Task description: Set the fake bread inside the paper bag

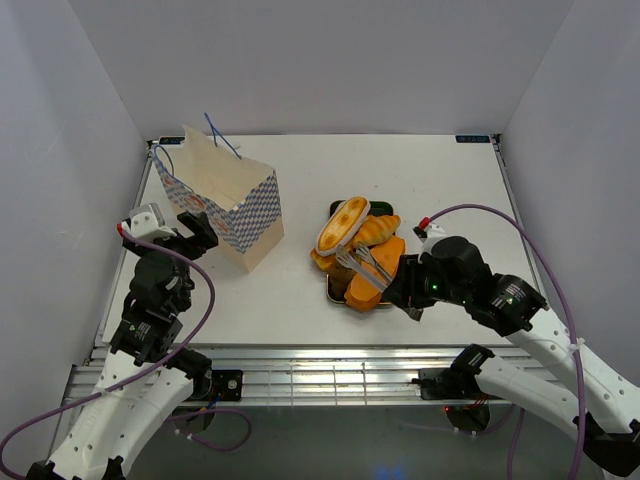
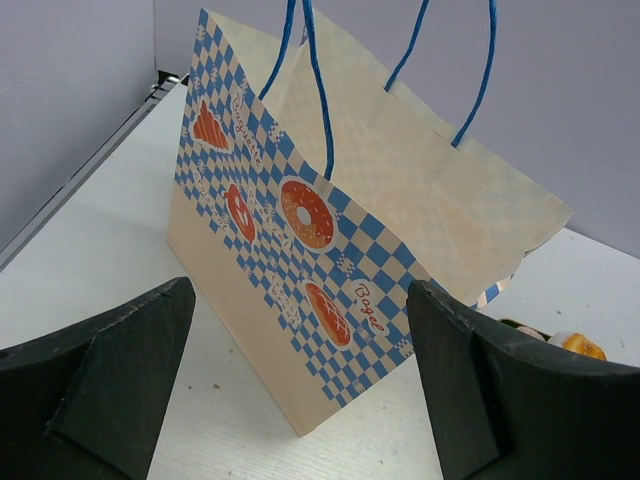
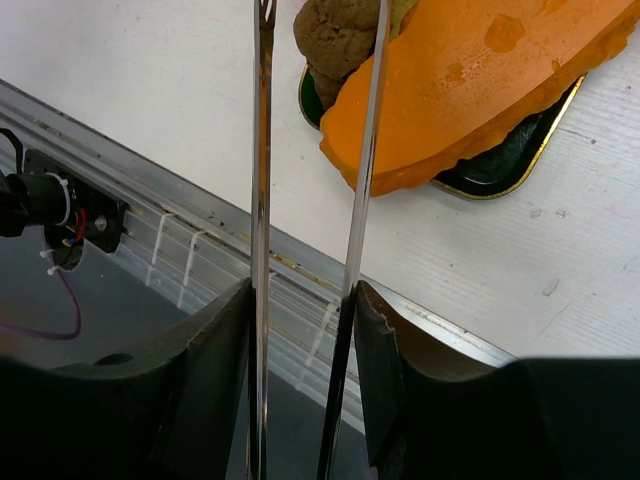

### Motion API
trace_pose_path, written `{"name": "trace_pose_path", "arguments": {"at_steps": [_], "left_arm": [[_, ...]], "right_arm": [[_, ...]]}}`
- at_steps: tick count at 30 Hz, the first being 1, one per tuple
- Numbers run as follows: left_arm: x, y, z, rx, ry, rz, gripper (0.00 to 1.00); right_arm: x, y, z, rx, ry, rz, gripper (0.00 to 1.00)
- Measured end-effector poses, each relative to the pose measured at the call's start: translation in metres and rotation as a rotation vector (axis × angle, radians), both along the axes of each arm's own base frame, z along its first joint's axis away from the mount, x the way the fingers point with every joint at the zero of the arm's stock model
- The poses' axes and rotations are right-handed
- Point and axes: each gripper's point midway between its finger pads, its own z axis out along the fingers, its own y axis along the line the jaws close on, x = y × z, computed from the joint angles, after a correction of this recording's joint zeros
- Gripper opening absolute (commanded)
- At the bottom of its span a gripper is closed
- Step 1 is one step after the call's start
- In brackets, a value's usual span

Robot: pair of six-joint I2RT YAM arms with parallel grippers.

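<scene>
The paper bag (image 1: 225,205) stands at the left of the table, cream with blue-checked sides and blue string handles; it fills the left wrist view (image 2: 300,250). My left gripper (image 1: 178,228) is open and empty just in front of the bag (image 2: 300,300). The fake bread is piled on a black tray (image 1: 334,292): an oval cream-edged bun (image 1: 343,224), a croissant (image 1: 378,230), an orange long loaf (image 1: 382,270) (image 3: 470,80) and a dark brown piece (image 3: 335,35). My right gripper (image 1: 405,290) (image 3: 300,300) holds the silver tongs (image 1: 362,265) (image 3: 262,150), whose tips lie over the loaf.
The tray's gold rim (image 3: 520,165) lies near the table's front edge. A metal rail (image 3: 200,240) with cables runs along that edge. Grey walls enclose the table on three sides.
</scene>
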Motion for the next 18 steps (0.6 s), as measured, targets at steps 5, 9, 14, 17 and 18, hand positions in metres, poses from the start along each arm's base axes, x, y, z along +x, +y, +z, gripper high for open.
{"name": "trace_pose_path", "arguments": {"at_steps": [5,9,14,17,18], "left_arm": [[0.000,-0.001,0.000,0.000,-0.001,-0.003,0.97],[0.000,-0.001,0.000,0.000,0.000,-0.005,0.97],[0.000,-0.001,0.000,0.000,0.000,-0.005,0.97],[0.000,-0.001,0.000,0.000,0.000,-0.005,0.97],[0.000,-0.001,0.000,0.000,0.000,-0.005,0.97]], "right_arm": [[0.000,-0.001,-0.006,-0.012,0.009,-0.003,0.49],[-0.003,-0.002,-0.022,-0.030,0.038,0.000,0.49],[-0.003,0.000,-0.035,-0.045,0.064,0.004,0.49],[-0.002,0.003,-0.037,-0.040,0.065,0.007,0.49],[-0.001,0.004,-0.037,-0.034,0.061,0.010,0.49]]}}
